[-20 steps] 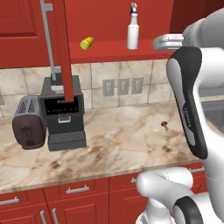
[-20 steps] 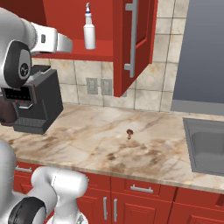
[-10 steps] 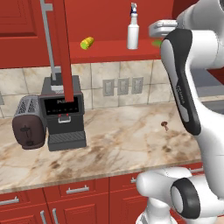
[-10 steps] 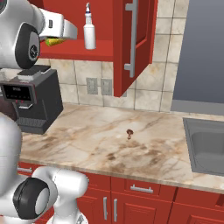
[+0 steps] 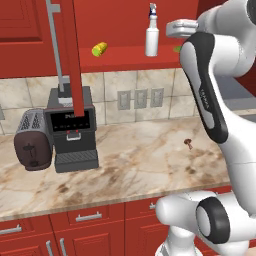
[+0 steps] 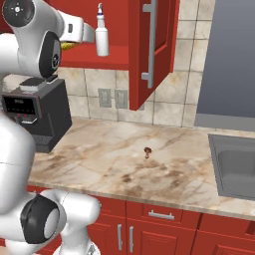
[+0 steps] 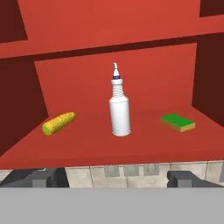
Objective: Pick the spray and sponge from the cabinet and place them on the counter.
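Note:
The spray point(image 7: 119, 109), a white bottle with a blue-white nozzle, stands upright in the middle of the red shelf of the open cabinet point(image 7: 109, 30). To its right on the shelf lies the flat green sponge point(image 7: 177, 122). My gripper point(image 7: 111, 178) is open and holds nothing; it faces the shelf from just outside, with the spray straight ahead between its fingertips point(image 7: 188, 178). In the left base view the hand hovers just right of the spray point(image 5: 152, 32), in front of the sponge point(image 5: 177, 49). The right base view has the spray point(image 6: 102, 35) beside the hand. The marbled counter point(image 5: 140, 165) lies below.
A yellow-green corn cob point(image 7: 59, 123) lies left of the spray. The open cabinet doors point(image 5: 75, 65) point(image 6: 149, 50) hang on both sides. A coffee machine point(image 5: 74, 130) and toaster point(image 5: 32, 140) stand on the counter's left, a small brown thing point(image 5: 188, 142) mid-counter, a sink point(image 6: 236, 167) at right.
The arm has swung up and brought the hand closer to the shelf, nearer the spray. The jaws stayed open; nothing on the shelf moved.

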Robot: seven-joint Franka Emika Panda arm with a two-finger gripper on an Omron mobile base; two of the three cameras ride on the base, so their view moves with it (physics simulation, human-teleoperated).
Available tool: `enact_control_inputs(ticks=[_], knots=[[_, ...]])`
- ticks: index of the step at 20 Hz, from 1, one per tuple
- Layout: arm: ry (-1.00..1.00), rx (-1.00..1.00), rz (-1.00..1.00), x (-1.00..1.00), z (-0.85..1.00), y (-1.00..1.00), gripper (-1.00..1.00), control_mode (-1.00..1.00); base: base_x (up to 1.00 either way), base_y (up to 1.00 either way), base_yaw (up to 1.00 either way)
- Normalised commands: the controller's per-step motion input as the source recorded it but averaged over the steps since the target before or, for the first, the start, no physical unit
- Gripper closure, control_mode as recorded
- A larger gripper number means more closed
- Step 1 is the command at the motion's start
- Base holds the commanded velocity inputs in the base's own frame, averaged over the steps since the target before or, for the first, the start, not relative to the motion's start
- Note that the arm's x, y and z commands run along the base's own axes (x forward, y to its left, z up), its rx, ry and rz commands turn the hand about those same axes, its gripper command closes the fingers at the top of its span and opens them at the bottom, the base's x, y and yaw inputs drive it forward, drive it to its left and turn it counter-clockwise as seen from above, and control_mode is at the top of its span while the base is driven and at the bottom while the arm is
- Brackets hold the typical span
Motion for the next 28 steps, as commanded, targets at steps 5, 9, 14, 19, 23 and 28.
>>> enact_control_inputs(ticks=[5,9,14,19,23,28], knots=[[-0.05,0.00,0.03,0.23,0.00,-0.04,-1.00,-1.00,0.00,0.00,0.00],[0.00,0.00,0.00,0.18,0.03,-0.10,-1.00,-1.00,0.00,0.00,0.00],[0.03,0.00,0.00,0.01,0.43,-0.01,-1.00,-1.00,0.00,0.00,0.00],[0.05,0.00,0.00,0.00,0.20,0.00,-1.00,-1.00,0.00,0.00,0.00],[0.06,0.00,0.00,0.02,-0.09,0.00,-1.00,-1.00,0.00,0.00,0.00],[0.00,0.00,0.00,0.00,-0.20,0.00,-1.00,-1.00,0.00,0.00,0.00]])
